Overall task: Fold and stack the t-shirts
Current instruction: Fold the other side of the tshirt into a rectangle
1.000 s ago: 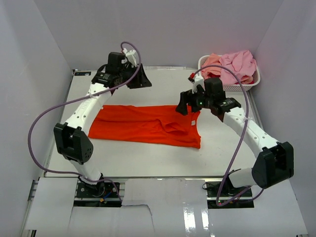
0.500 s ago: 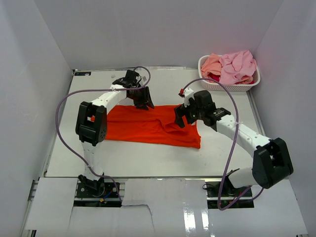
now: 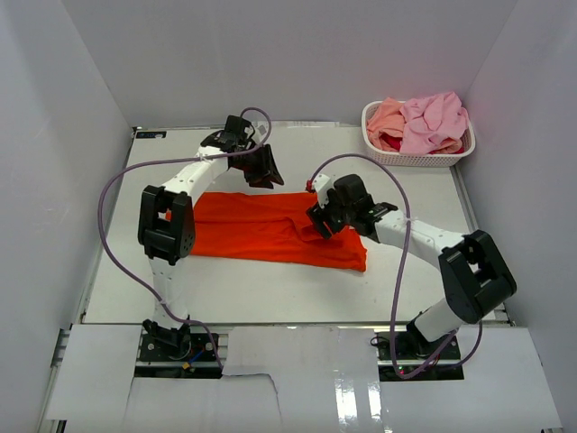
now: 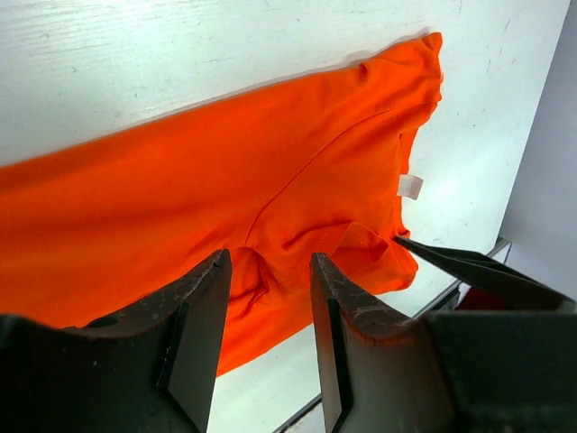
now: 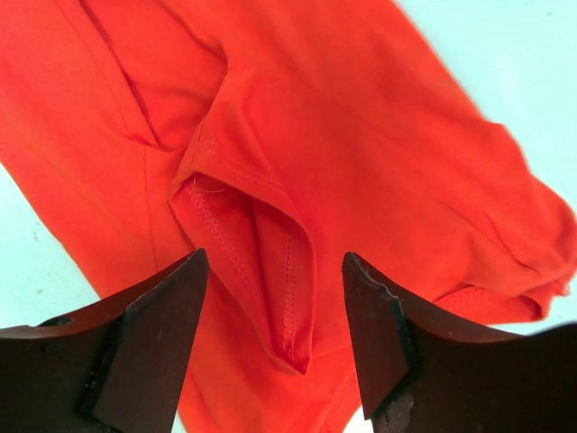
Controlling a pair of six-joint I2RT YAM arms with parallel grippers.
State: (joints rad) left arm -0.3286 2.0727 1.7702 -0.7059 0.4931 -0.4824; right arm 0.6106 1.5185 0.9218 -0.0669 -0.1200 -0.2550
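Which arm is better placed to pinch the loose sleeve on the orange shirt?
Right: the right fingers stand open astride the sleeve hem; the left fingers hang by the shirt's far edge, holding nothing.

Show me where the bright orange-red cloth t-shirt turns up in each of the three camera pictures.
Top external: the bright orange-red cloth t-shirt lies spread flat across the middle of the picture.
Left wrist: the t-shirt runs as a broad band from the left edge to the upper right.
Right wrist: the t-shirt fills most of the picture.
Shared landmark: the white tabletop showing beyond the shirt's edges.
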